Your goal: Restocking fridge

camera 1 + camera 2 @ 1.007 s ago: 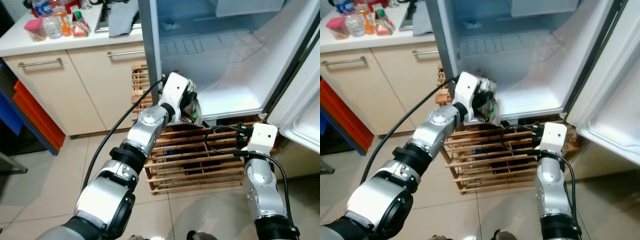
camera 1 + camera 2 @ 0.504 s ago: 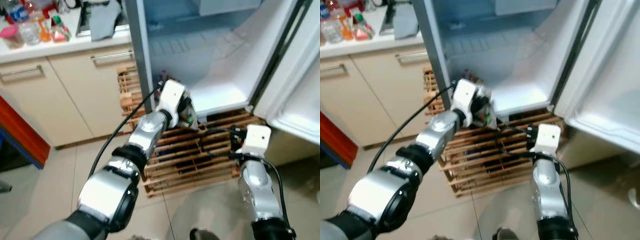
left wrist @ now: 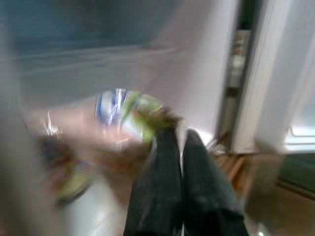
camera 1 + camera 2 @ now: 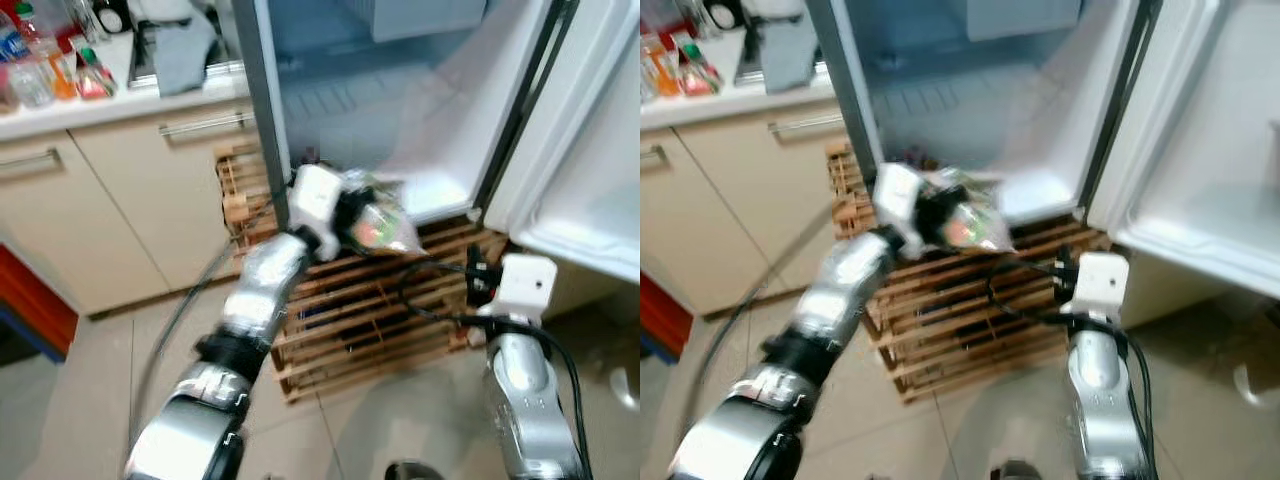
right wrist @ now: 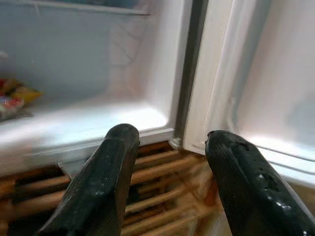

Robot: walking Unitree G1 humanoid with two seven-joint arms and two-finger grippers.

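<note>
My left gripper (image 4: 352, 212) is shut on a clear crinkly bag of green and red food (image 4: 378, 226). It holds the bag in front of the lower edge of the open fridge's white floor (image 4: 440, 188). In the blurred left wrist view the two black fingers (image 3: 167, 147) lie pressed together on the bag (image 3: 130, 110). My right gripper (image 5: 170, 142) hangs open lower down, by the fridge's bottom right corner, with nothing between its fingers. A second colourful bag (image 5: 12, 98) lies on the fridge floor at the edge of the right wrist view.
The fridge door (image 4: 590, 190) stands open on the right. A wooden slatted crate (image 4: 340, 315) sits under the fridge. On the left are beige cabinets (image 4: 110, 210) below a counter with bottles (image 4: 50, 70). Tiled floor (image 4: 80, 400) lies before the cabinets.
The camera has swung and the picture is blurred. My left gripper has carried the bag a little to the right, still near the fridge's left wall. The right arm moved too.
</note>
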